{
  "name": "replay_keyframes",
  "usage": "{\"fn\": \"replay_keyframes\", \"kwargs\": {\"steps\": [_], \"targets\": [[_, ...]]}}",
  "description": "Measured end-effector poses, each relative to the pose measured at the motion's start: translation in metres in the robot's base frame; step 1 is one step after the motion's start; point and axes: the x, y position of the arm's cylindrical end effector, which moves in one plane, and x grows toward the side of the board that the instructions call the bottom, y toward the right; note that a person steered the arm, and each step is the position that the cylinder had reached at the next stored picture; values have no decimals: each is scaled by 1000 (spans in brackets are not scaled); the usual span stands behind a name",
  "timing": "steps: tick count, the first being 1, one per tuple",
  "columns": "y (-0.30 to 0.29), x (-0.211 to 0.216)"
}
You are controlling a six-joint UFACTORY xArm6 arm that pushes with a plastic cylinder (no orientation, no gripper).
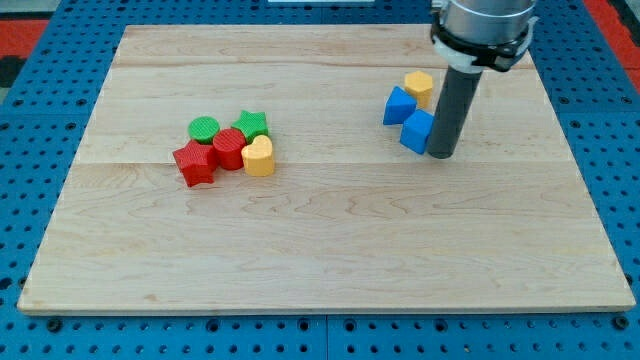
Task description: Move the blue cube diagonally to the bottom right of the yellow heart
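My tip (441,154), a bare rod with nothing to clench, sits touching the right side of the blue cube (416,131), which lies far to the upper right of the yellow heart (259,157), so nearly the whole push remains.

board (330,230): pale wood, visible grain, smooth and matt
blue cube (417,130): looks like plastic, matt
yellow heart (259,156): plastic look, slight sheen on top
red blocks (212,158): ridged plastic look
my rod (452,105): dark, smooth, matt
base (40,110): blue perforated panel at 9 o'clock
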Motion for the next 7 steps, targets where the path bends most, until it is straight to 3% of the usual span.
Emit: {"fn": "replay_keyframes", "kwargs": {"steps": [1,2,3,4,6,7], "targets": [[71,-23],[17,-39],[-50,-12],[-79,7],[-101,-38],[-123,-1]]}}
